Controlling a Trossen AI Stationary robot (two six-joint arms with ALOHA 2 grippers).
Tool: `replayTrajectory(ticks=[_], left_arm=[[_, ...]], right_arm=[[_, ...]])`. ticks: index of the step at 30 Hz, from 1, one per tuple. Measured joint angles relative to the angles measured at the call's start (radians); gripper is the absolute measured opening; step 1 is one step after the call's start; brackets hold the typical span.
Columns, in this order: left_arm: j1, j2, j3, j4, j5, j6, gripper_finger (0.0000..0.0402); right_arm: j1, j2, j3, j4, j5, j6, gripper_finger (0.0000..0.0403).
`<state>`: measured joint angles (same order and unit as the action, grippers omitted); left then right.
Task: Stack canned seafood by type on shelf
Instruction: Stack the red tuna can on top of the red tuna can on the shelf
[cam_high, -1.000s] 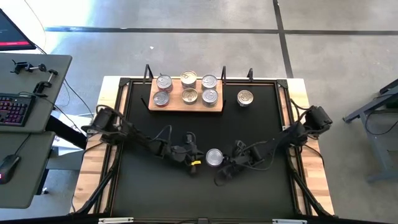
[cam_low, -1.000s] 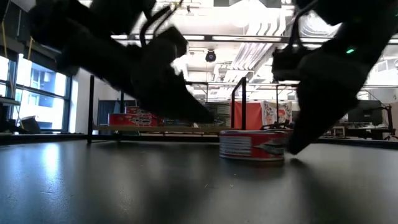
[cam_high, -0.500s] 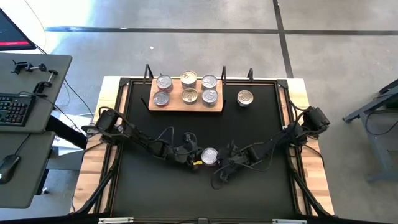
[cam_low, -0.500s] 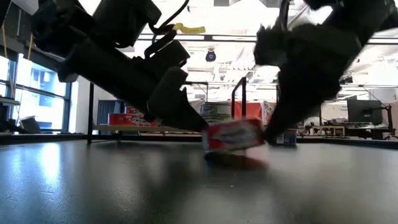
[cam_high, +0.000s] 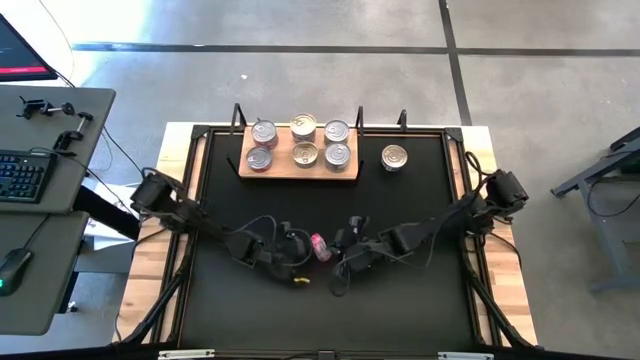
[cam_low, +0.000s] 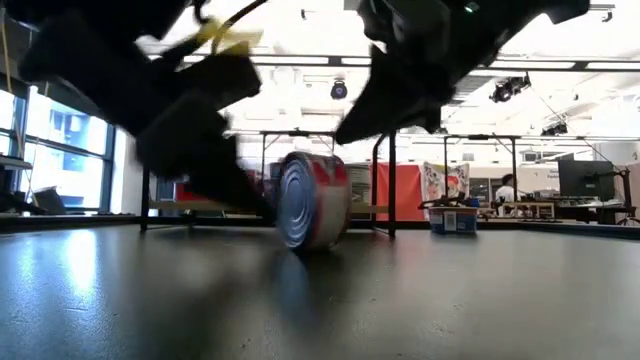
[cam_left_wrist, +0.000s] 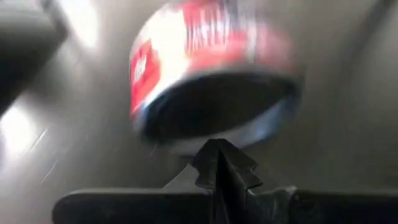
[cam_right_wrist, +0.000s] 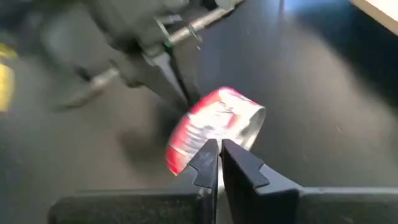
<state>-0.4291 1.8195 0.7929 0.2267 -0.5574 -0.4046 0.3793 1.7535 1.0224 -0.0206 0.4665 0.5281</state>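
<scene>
The red-sided can (cam_high: 320, 247) stood on its edge near the middle of the table (cam_high: 420, 310), between the left gripper (cam_high: 297, 252) and the right gripper (cam_high: 345, 256). Both had their fingers pressed together and gripped nothing. The shelf (cam_high: 299, 171) at the far side held six cans. The step was probably uprighting or catching this can; next, one gripper would need to open and grasp it.

Red-sided can (cam_left_wrist: 211, 81) motion-blurred — label unreadable; shelf (cam_low: 215, 206) in plain view from above.

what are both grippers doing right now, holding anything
Left gripper: jaws shut, empty, tips against the red-sided can, which stands on edge.
Right gripper: jaws shut, empty, at the same can's other side.
</scene>
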Motion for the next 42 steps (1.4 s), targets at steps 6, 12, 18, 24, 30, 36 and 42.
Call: replayTrajectory(ticks=[6, 12, 18, 24, 30, 36, 42], left_arm=[[-0.073, -0.102, -0.004, -0.416, -0.138, -0.235, 0.0000], [-0.184, -0.143, -0.004, -0.536, -0.279, -0.334, 0.0000], [-0.234, -0.151, -0.004, -0.319, -0.366, -0.032, 0.0017], [-0.171, -0.208, 0.020, -0.284, -0.311, 0.246, 0.0101], [-0.014, -0.254, 0.049, -0.468, -0.094, 0.365, 0.0198], [0.075, -0.264, 0.067, -0.660, -0.005, 0.383, 0.0263], [0.135, -0.259, 0.033, -0.559, 0.131, 0.423, 0.0278]], right_arm=[[-0.015, 0.033, 0.002, 0.062, -0.009, -0.069, 0.0011], [0.016, -0.007, 0.003, -0.001, 0.034, -0.091, 0.0011], [0.051, -0.039, 0.005, -0.103, 0.029, -0.077, 0.0011], [0.067, -0.040, 0.005, -0.108, 0.025, -0.075, 0.0011], [0.066, -0.040, 0.003, -0.114, 0.026, -0.073, 0.0011], [0.066, -0.040, 0.003, -0.120, 0.012, -0.074, 0.0011], [0.066, -0.040, 0.003, -0.122, 0.008, -0.073, 0.0011]])
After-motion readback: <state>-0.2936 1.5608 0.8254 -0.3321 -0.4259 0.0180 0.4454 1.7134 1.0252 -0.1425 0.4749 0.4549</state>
